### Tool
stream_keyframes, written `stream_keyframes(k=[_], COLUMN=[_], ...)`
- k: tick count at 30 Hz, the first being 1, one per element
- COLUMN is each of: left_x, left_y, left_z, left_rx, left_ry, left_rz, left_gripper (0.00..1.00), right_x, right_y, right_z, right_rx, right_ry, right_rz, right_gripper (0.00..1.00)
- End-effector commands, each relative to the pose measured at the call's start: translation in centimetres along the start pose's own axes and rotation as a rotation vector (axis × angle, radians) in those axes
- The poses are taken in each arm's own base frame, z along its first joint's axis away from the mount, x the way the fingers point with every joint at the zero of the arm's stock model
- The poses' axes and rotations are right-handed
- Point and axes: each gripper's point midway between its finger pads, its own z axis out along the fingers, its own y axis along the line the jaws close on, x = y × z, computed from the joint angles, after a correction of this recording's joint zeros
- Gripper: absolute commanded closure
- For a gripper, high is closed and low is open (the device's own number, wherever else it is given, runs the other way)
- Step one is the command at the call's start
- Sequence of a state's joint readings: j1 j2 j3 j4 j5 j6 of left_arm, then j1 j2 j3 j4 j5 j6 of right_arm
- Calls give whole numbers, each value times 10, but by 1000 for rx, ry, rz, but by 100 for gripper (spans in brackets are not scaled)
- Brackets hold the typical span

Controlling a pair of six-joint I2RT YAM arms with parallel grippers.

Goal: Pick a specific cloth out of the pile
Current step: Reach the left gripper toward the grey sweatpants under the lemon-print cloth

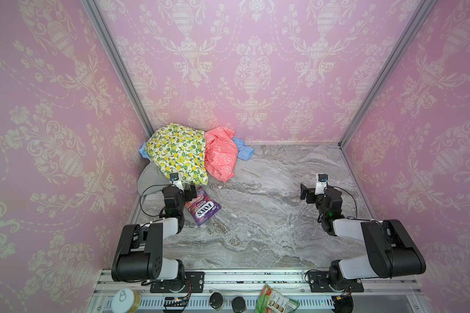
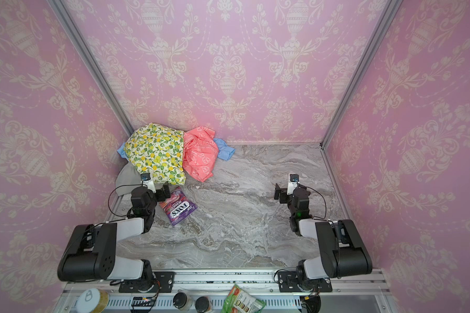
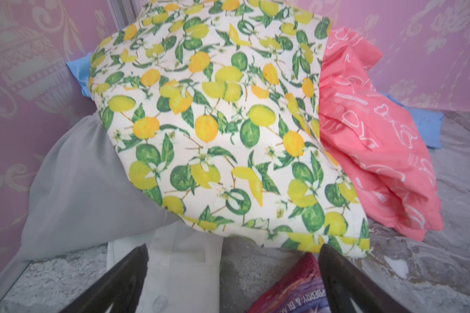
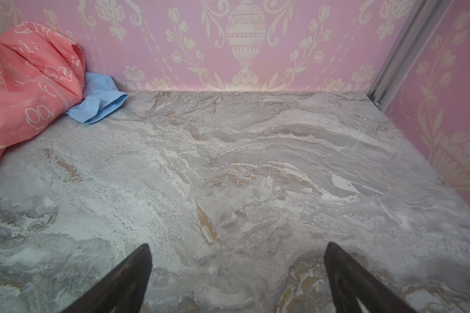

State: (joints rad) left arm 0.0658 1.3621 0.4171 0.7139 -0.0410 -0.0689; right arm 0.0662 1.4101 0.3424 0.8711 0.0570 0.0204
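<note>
Marble tabletop, grey cloth near wide-spread left tool

Grey marbled tabletop with the pile and purple sweets bag

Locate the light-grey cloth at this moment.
In both top views the light-grey cloth sits on the left, against the left wall, partly tucked under the near-left edge of the lemon-print cloth, just beyond the left gripper.
</note>
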Motion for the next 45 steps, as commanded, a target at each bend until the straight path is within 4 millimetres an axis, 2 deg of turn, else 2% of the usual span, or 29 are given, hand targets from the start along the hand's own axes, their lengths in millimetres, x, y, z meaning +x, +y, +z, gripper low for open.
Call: stream_keyframes(k=[1, 5, 8, 13, 17, 21, 28, 30, 33, 39, 45], left_x=[-14, -51, -74, -90, -87, -81, -49, -38, -21, -1, 8], left_y=[4, 5, 12, 23, 29, 38, 52, 61, 82, 116, 132], left_z=[-14, -37, -51, -61, -61, -55, -40, -38, -34, -12, 21], left_rx=[-46, -55, -97, -178, -217, -247, -244, -262, -282, -274, -266], left_ry=[60, 26, 24, 90, 178, 253, 381, 407, 411, 387, 385], left_rz=[-29, -41, -79, -159, -220, -337, -585, -651, -811, -1079, -1095], left_gripper=[1, 1, 1, 1, 3, 7, 11, 12, 15, 23, 31], right_x=[-7, -21, -40, -72, -93, -104, -111, -107, -104, -94, -83], right_y=[3, 8, 16, 47, 78, 112, 171, 191, 213, 237, 245], right_z=[-7, -13, -20, -26, -26, -17, 16, 28, 35, 33, 25], right_rx=[25, 24, -13, -118, -212, -292, -383, -411, -435, -496, -553], right_ry=[19, 33, 5, -18, -25, 9, 102, 145, 174, 194, 192], right_rz=[-56, -58, -5, 24, 56, 83, 126, 128, 115, 121, 97], right_gripper=[0, 0, 0, 0, 1, 2, 6, 7, 8, 8, 8])
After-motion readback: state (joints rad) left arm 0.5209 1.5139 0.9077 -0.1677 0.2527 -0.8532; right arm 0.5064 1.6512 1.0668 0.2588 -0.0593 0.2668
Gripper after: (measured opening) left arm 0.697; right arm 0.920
